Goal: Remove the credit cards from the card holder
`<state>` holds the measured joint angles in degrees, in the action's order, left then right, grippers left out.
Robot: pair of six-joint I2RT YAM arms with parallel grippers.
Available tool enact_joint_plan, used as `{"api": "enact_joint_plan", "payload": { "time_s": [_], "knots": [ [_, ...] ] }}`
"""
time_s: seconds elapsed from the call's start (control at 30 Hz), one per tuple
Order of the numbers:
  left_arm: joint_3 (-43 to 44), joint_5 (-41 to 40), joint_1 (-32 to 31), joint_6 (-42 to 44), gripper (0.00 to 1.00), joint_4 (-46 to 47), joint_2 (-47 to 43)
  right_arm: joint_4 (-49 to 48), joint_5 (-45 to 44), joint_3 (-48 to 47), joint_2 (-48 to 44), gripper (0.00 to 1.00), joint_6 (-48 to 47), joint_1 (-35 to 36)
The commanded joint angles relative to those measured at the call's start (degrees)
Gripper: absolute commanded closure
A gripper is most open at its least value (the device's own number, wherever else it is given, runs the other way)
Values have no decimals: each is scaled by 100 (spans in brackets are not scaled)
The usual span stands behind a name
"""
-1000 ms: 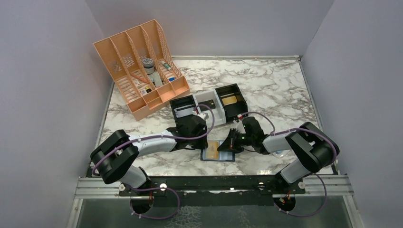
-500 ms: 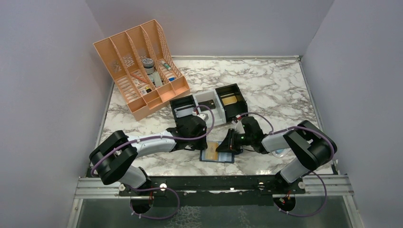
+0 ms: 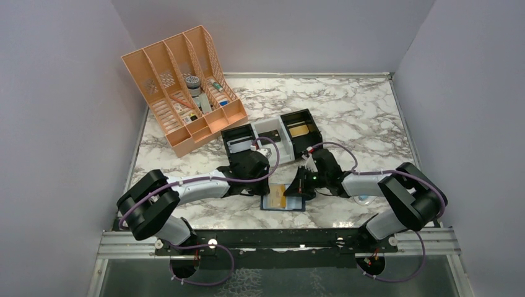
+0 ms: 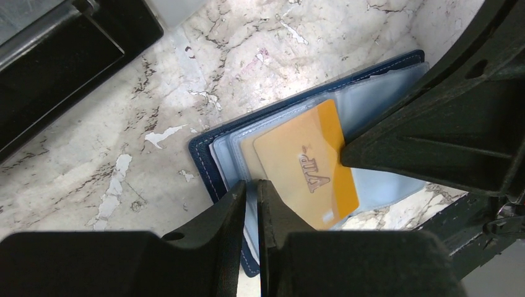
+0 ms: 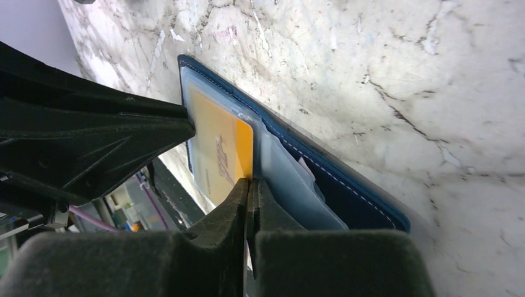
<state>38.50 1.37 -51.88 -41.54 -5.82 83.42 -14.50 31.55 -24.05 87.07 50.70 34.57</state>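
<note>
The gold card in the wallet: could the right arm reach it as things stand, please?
Probably yes: the right gripper, shut, touches the gold card at its exposed edge, nothing between.

Overhead and close wrist views share card holder [image 4: 377, 99].

Both arms lay low and stretched inward from the bottom corners of the overhead view. The left arm [image 3: 201, 185] had its elbow folded at lower left, its forearm running right towards centre. The right arm [image 3: 371, 184] mirrored it from lower right. Their wrists nearly met at centre frame, tips pointing at each other.

The left gripper [image 4: 251, 185] had its jaws drawn to a narrow slit, pinching a leaf of the card holder [image 4: 207, 154]. The right gripper [image 5: 249, 182] had its fingers pressed fully together, tips pointed down and to the left in the overhead view.
</note>
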Motion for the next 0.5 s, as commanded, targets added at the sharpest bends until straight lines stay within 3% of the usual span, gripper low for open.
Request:
{"api": "enact_joint_plan", "payload": {
  "time_s": [0.0,0.2,0.47],
  "knots": [
    [159,-327,-39,164,85,-361,71,635,-622,-91,-293,99,-323,24],
    [158,-318,-42,151,85,-361,26,599,-447,-152,-294,98,-346,21],
    [316,-299,-38,181,66,-498,-404,388,-364,-84,-96,86,-160,21]
  ]
}}
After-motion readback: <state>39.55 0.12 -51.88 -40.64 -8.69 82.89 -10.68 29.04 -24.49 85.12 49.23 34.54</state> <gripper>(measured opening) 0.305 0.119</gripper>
